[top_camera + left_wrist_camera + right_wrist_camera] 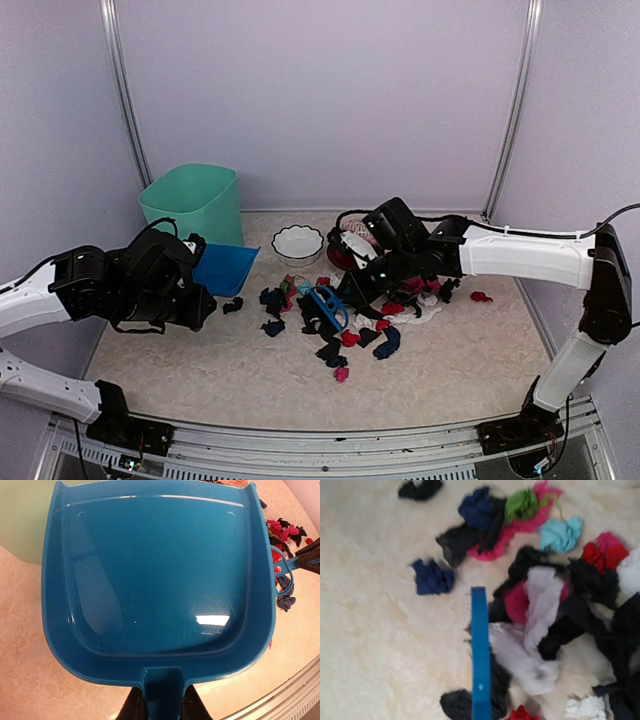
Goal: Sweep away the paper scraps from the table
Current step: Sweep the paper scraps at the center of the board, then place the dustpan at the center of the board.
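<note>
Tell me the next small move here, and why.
Probably slide the blue plastic dustpan, held in the left gripper, right toward the crumpled paper scraps. It is apart from the pile, beside the green plastic bin, while the right gripper holds the small blue hand brush among the scraps.

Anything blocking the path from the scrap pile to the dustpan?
Nothing visible does. Between the paper scraps and the blue dustpan there is only bare table and one stray black scrap. The white bowl and green bin sit farther back, off that line.
</note>
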### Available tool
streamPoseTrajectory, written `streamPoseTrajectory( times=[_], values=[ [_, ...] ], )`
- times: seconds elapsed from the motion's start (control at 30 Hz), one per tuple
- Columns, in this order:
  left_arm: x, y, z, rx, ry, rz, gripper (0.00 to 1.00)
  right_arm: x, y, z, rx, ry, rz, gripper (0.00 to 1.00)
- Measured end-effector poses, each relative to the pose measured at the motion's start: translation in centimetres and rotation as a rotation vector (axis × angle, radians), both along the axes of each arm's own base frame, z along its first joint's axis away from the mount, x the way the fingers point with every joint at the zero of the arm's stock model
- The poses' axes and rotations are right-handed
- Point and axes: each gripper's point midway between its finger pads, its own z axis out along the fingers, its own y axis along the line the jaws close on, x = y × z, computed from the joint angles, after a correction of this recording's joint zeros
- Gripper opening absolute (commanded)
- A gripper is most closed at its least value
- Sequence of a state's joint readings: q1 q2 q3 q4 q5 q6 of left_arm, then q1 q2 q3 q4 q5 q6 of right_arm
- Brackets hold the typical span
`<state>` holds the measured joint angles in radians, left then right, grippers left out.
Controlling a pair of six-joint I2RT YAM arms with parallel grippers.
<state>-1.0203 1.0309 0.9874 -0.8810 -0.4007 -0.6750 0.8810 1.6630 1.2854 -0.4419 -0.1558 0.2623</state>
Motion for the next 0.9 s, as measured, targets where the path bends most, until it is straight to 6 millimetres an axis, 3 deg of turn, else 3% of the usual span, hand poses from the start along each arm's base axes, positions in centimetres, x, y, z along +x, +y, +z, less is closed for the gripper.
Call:
streamPoseTrajectory(
  times=[0.23,0.37,0.57,0.73,0.9],
  values=[
    [-1.9,-1.2,-0.4,-0.032,0.032,-0.085,0.0,-0.4,-1.3,4.5,0.108,-0.06,-0.049,0.0],
    [-3.8,-2.5,-1.2,-0.035,0.059,-0.155,0.0,-0.2,-2.6,6.0,0.139,-0.097,-0.1,0.0],
    [-7.4,-4.1,-3.3,-0.028,0.119,-0.255,0.0,0.0,-4.5,6.3,0.144,-0.119,-0.157,0.0],
    [-10.4,-5.2,-6.3,0.028,0.18,-0.326,0.0,-0.3,-5.7,5.5,0.13,-0.116,-0.186,0.0],
    [-11.5,-5.9,-9.4,0.107,0.229,-0.345,0.0,-0.6,-6.3,5.0,0.12,-0.115,-0.2,0.0]
  ],
)
